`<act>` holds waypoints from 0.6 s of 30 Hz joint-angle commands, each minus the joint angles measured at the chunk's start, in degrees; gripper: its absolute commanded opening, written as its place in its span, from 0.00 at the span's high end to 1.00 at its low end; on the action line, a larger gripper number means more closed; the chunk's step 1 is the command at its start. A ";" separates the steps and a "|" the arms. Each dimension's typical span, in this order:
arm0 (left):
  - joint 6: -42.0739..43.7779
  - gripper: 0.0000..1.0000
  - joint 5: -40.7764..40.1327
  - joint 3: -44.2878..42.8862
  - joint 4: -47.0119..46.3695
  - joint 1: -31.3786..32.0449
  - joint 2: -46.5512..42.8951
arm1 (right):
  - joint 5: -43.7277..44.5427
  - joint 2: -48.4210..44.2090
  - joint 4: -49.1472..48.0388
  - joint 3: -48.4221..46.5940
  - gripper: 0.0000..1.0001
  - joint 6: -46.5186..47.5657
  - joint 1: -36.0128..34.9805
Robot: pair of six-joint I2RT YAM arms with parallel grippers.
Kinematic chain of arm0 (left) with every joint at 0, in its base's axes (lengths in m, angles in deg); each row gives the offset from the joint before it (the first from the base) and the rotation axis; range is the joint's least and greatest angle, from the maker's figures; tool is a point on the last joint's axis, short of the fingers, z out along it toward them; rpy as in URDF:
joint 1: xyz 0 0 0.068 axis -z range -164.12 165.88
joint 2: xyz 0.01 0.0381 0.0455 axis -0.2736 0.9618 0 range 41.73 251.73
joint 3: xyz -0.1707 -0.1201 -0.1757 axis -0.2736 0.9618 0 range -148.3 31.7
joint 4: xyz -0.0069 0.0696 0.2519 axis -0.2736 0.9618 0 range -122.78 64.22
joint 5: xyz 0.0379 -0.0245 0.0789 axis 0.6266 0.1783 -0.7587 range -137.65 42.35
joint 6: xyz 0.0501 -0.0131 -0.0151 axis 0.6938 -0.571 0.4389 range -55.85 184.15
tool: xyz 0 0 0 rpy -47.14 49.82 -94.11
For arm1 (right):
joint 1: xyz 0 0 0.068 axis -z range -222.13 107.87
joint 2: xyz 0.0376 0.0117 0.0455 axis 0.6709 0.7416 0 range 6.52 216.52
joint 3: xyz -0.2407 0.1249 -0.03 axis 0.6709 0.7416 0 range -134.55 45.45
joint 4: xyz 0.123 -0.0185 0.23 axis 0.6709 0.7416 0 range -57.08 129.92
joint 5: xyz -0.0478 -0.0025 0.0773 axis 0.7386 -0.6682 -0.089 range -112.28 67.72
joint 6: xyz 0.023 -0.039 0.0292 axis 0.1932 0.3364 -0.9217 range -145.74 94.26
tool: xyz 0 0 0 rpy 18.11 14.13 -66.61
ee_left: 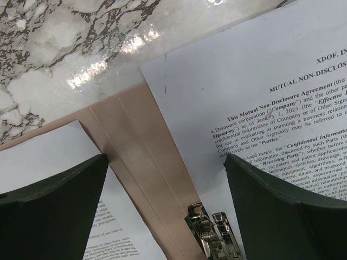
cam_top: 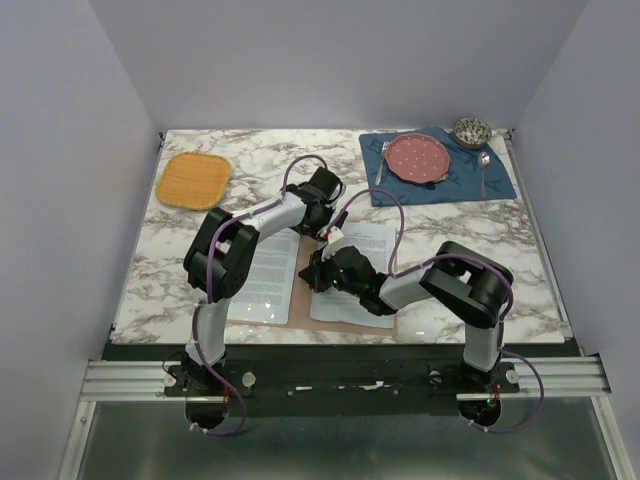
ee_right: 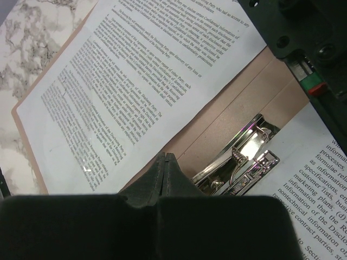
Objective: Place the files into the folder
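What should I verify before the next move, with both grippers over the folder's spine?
1. Folder lies open and flat: ok.
2. Left sheet inside the folder's outline: ok.
3. Right sheet inside the outline: not ok, its far corner overhangs the marble table.
4. Metal clip open or closed: cannot tell.
5. Left gripper open, holding nothing: ok.
6. Right gripper shut, nothing seen between its fingers: ok.

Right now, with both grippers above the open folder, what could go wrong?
1. The left gripper and right gripper hang close together over the folder; they could collide.
2. The shut right gripper is beside the metal clip and may snag it.
3. One sheet sticks past the folder's far edge and may crease.
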 commanded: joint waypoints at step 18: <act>2.03 0.01 -3.56 2.17 2.40 -1.26 2.81 | 2.25 5.56 18.37 2.47 0.99 -1.57 -0.72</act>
